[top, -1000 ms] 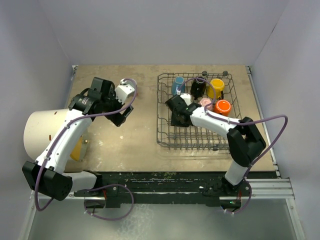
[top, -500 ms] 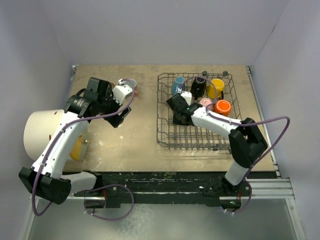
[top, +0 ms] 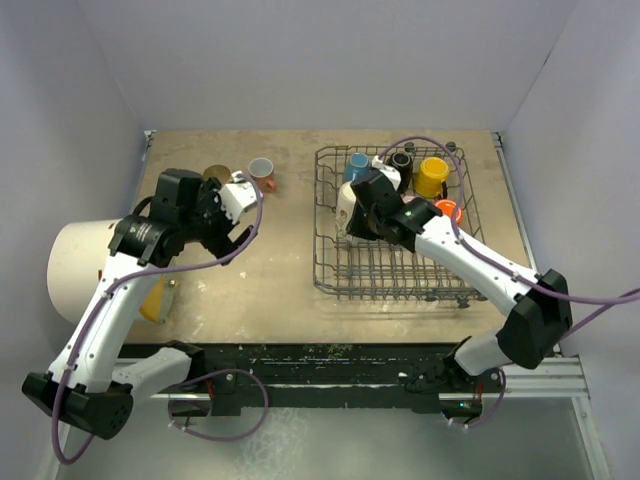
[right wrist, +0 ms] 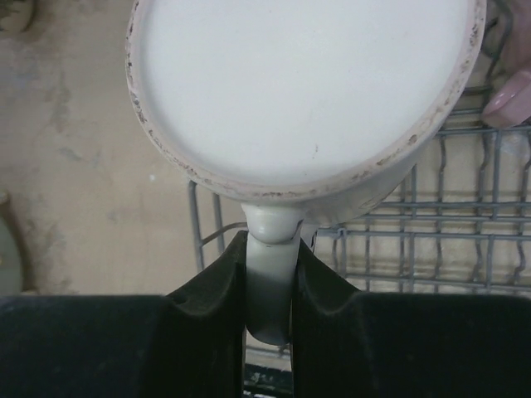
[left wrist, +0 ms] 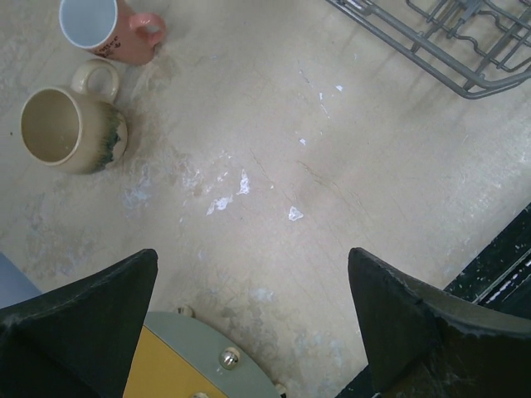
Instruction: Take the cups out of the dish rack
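Right gripper (right wrist: 268, 286) has raised the cream mug (right wrist: 303, 83) over the dish rack (top: 390, 272).

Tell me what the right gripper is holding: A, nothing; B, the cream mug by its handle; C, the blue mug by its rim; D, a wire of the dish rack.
B: in the right wrist view the right gripper is pinched on the handle of the cream mug.

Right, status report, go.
Left gripper open, empty, over table. Right gripper shut on cream mug by its handle, at dish rack left edge. Out already: salmon mug, tan mug. Nothing blocking.
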### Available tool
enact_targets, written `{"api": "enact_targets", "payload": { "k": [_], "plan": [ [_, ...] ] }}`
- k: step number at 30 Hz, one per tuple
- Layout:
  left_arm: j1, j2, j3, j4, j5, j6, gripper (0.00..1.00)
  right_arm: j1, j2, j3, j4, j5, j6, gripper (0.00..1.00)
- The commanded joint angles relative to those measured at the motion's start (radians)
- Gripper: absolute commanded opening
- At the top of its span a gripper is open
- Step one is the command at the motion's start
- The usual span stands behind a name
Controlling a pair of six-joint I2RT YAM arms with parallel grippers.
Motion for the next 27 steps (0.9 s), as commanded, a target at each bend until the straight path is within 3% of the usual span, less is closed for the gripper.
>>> {"api": "enact_targets", "payload": {
  "k": [1, 13, 18, 23, 27],
  "plan": [
    [0.005, -0.063, -0.053, 0.108, 0.097, 0.087, 0.99, 0.007, -0.097, 0.047, 0.104, -0.113, 0.121, 0.0],
    [0.004, -0.086, -0.125, 0.252, 0.316, 0.153, 0.99, 0.007, -0.16, 0.015, 0.319, -0.388, 0.305, 0.0],
    [0.004, -0.221, -0.234, 0.337, 0.45, 0.299, 0.99, 0.009, -0.197, -0.038, 0.454, -0.493, 0.423, 0.0],
    [0.002, -0.285, -0.28, 0.355, 0.568, 0.336, 0.99, 0.018, -0.254, -0.138, 0.6, -0.516, 0.559, 0.0],
    [-0.019, -0.366, -0.378, 0.453, 0.533, 0.351, 0.99, 0.037, -0.263, -0.225, 0.783, -0.534, 0.686, 0.0]
  ]
}}
